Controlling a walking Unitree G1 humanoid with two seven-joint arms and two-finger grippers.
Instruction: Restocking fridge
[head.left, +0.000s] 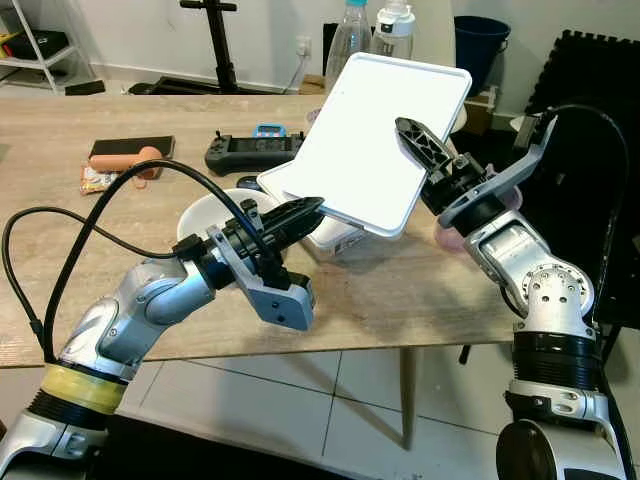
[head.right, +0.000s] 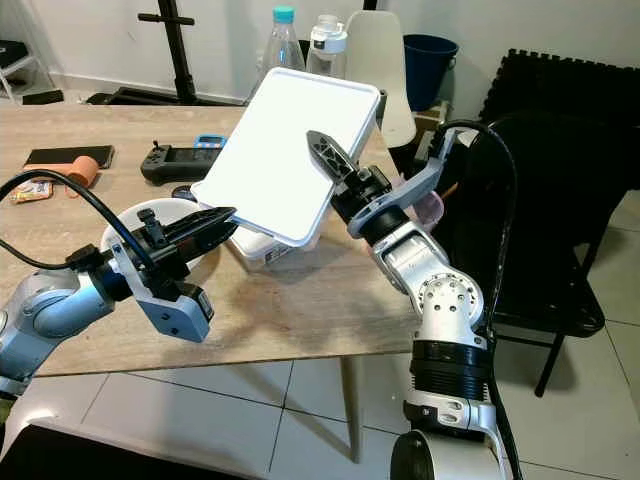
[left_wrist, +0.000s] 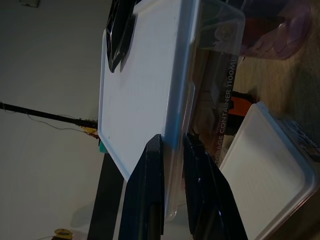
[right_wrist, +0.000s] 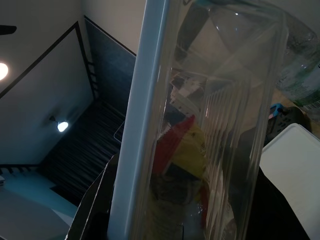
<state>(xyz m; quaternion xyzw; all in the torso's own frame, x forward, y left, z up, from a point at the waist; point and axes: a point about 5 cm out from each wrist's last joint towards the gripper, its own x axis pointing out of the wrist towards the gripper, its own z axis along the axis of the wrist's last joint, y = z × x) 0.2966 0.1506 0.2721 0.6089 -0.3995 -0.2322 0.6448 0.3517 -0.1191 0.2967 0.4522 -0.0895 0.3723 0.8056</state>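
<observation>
Both arms reach in over the wooden table (head.left: 90, 240) and hold a clear container with a white lid (head.left: 385, 140) tilted up on edge above it. The right gripper (head.left: 425, 150) clamps its edge at 3 o'clock; the left gripper (head.left: 300, 212) pinches the corner at 7 o'clock. The left wrist view reads "CONTAINER" on the container's label (left_wrist: 227, 120). The right wrist view shows colourful packets (right_wrist: 180, 150) inside.

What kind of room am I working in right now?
Probably a home dining or living area, not clearly a kitchen. There is a wooden table on a tiled floor, water bottles and a game controller on the table, and a white chair behind it.
</observation>
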